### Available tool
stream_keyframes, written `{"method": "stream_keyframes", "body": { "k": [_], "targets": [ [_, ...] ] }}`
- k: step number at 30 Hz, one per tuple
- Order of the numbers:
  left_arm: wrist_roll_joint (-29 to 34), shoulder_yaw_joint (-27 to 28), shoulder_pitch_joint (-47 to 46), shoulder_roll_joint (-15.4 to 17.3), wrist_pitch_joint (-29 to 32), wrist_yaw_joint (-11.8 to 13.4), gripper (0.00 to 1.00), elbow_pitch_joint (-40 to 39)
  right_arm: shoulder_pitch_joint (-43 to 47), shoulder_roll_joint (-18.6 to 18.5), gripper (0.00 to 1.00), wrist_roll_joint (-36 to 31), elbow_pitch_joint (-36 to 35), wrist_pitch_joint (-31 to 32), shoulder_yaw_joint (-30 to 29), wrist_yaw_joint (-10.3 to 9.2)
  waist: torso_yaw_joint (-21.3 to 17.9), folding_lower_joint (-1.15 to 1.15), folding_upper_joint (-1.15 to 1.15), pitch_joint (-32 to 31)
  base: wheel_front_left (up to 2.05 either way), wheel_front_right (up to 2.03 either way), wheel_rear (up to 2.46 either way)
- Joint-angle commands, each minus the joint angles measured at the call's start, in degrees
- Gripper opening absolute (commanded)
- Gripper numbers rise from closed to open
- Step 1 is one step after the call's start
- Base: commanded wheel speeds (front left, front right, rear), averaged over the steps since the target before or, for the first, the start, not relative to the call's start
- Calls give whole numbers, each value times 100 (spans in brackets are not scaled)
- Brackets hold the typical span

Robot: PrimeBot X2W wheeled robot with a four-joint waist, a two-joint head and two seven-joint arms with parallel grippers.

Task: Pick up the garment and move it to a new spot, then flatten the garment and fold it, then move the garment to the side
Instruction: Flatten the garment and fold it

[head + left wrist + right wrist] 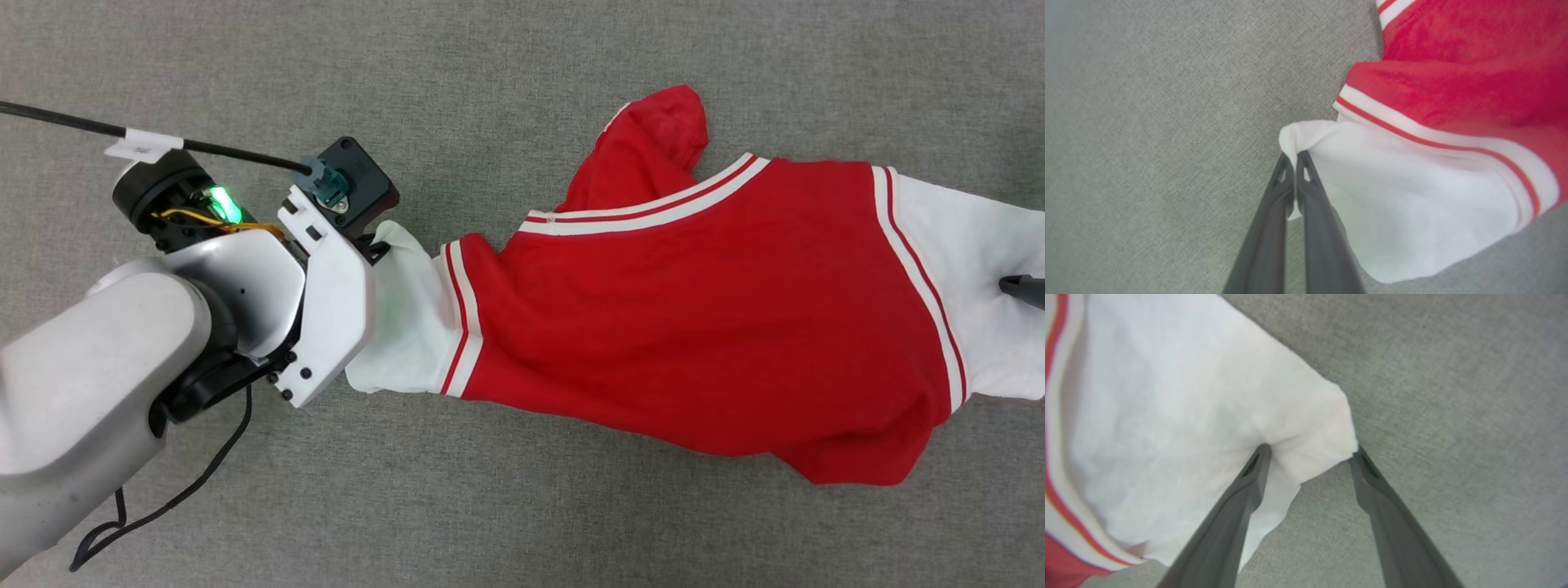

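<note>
The garment [702, 327], red with white sleeves and striped seams, lies spread sideways on the grey cloth surface [490, 506]. No lettering shows on its upper face. My left gripper [1294, 158] is shut on the tip of one white sleeve [1412, 196], which bunches at the pinch. In the head view that sleeve [404, 318] runs under my left wrist [326, 302]. My right gripper [1310, 454] stands open astride a corner of the other white sleeve [1188, 396]: one fingertip [1260, 453] presses on the cloth, the other sits at the corner's edge. A dark right fingertip [1020, 287] rests on that sleeve.
A black cable [212, 149] crosses from the left edge to my left wrist, and another [188, 482] trails on the surface below the arm. Bare grey surface shows above and below the garment in the head view.
</note>
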Motion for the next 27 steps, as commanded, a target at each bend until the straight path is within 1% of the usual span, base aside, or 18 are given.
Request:
{"method": "stream_keyframes", "body": {
  "k": [1, 2, 3, 9, 14, 19, 22, 27],
  "targets": [
    [47, -17, -65, -2, -46, -23, 0, 19, 412, 249, 100, 73, 140, 19, 300, 0, -4, 0, 0, -2, 0, 0, 0],
    [46, -20, -58, 5, -48, -24, 0, 34, 425, 257, 42, 86, 149, -43, 315, 1, -12, 0, 0, -11, 0, 0, 0],
    [37, -25, -44, 18, -48, -20, 0, 56, 402, 263, 0, 91, 151, -107, 321, 1, -29, 0, 0, -35, 0, 0, 0],
    [-74, -60, 150, -12, -143, -60, 0, 249, -23, 205, 0, 59, 154, -754, 164, -1, -146, 0, 0, -361, 0, 0, 0],
    [-194, -32, 288, -7, -325, -94, 0, 441, -173, 172, 0, 143, 48, -1411, 256, -2, -281, 0, 0, -850, 0, 0, 0],
    [-259, 89, 292, -2, -677, -151, 0, 583, -239, -15, 0, 244, -150, -2083, 452, -2, -371, 0, 0, -1360, 0, 0, 0],
    [-224, 195, 204, 15, -870, -181, 0, 583, -286, -131, 0, 328, -292, -2437, 456, -2, -419, 0, 0, -1587, 0, 0, 0],
    [23, 394, -99, -72, -1385, -249, 0, 580, -507, -292, 0, 313, -461, -2933, 462, -2, -478, 0, 0, -1805, 0, 0, 0]
  ]
}}
